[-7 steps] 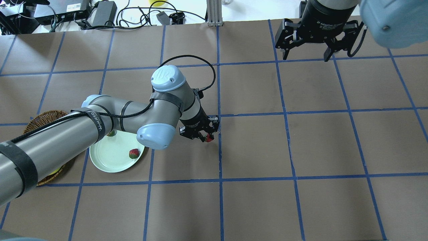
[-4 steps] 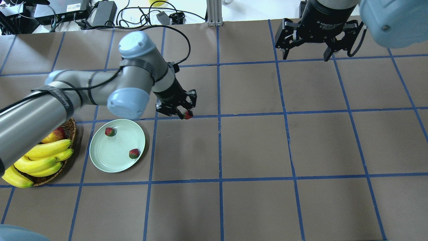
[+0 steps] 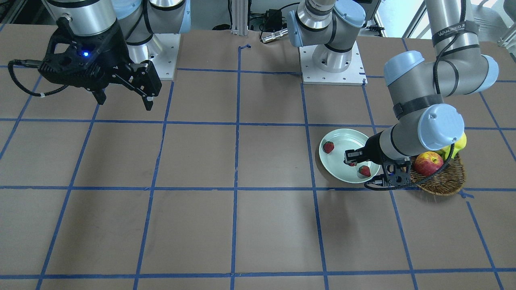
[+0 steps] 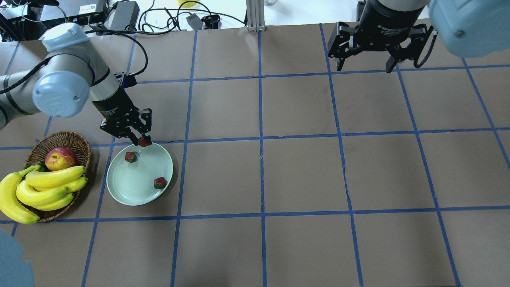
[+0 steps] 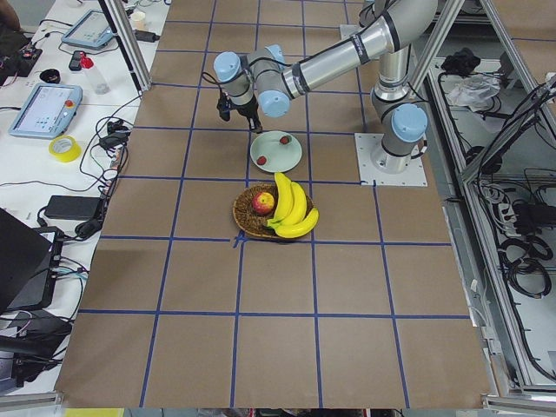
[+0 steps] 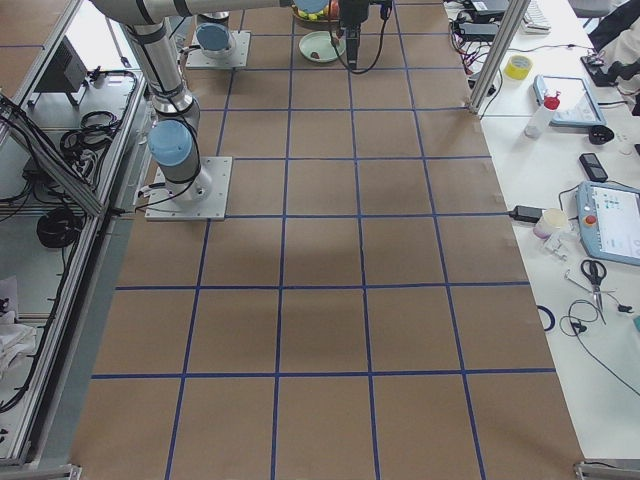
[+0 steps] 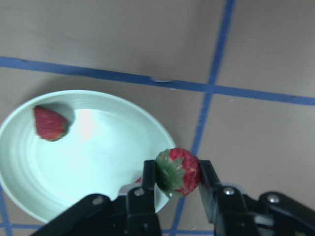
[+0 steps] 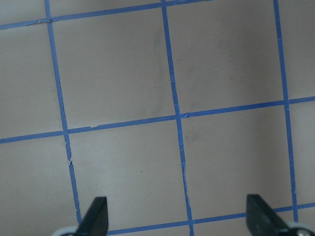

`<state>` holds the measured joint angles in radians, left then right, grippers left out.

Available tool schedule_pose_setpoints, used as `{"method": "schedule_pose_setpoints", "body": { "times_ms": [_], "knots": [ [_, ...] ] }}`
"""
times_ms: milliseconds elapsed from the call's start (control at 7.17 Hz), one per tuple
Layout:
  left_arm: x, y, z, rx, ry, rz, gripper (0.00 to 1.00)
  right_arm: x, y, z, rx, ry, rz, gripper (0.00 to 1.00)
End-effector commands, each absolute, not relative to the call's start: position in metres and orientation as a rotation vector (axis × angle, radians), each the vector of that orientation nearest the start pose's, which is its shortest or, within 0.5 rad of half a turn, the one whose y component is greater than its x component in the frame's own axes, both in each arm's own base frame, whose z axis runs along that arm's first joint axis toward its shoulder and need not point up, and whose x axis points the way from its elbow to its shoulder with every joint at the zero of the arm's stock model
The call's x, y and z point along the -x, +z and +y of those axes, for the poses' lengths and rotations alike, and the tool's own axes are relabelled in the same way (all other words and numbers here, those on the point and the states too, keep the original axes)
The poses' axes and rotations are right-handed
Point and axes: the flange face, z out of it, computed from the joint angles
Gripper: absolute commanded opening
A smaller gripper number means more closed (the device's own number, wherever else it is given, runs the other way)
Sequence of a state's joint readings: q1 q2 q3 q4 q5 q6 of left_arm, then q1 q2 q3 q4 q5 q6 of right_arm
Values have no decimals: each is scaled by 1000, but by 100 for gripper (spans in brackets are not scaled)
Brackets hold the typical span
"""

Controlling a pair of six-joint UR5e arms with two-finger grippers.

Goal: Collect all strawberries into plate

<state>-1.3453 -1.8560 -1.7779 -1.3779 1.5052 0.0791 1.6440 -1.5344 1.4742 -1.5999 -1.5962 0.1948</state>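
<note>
- The left hand [image 4: 142, 139] is pinching the first strawberry [image 7: 180, 169] between its two fingers. The fingers are narrowed tight against the fruit's sides, and its green cap is turned sideways.
- The first strawberry is hanging raised over the plate [image 4: 133, 191]. In the overhead view it is at the rim farthest from the robot, and in the left wrist view it is just over the plate's edge.
- The second strawberry [image 4: 130, 157] is lying inside the plate near that same far rim, close to the spot below the left hand.
- The third strawberry [image 4: 159, 183] is also lying inside the plate. It is close to the rim on the side facing the middle of the bench [image 4: 303, 171], apart from the second strawberry.
- The plate is sitting flat on the bench just beside a wicker basket [image 4: 77, 140].
- The basket is holding an apple [image 4: 60, 158] and a bunch of bananas [image 4: 48, 185], with the bananas sticking out over its rim.
- The right hand [image 4: 364, 65] is hovering over bare bench at the far side, well apart from the plate. Its fingers are spread wide and gripping nothing.
</note>
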Motion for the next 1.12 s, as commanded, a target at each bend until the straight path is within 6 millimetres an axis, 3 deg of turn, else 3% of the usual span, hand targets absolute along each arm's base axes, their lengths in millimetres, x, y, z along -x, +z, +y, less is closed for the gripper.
{"method": "schedule_pose_setpoints", "body": {
  "times_ms": [0,279,418,697,976],
  "knots": [
    [6,250,-540,166,513,3200,99,-167,520,-504,-195,-142,3147,100],
    [4,265,-545,166,452,3199,100,-167,520,-504,-195,-142,3147,100],
    [3,288,-551,163,368,3204,100,-167,520,-504,-195,-142,3147,100],
    [-2,370,-572,145,149,3171,100,-167,520,-505,-198,-142,3146,100],
    [8,420,-570,107,17,3167,100,-167,519,-505,-198,-140,3147,100]
  ]
}}
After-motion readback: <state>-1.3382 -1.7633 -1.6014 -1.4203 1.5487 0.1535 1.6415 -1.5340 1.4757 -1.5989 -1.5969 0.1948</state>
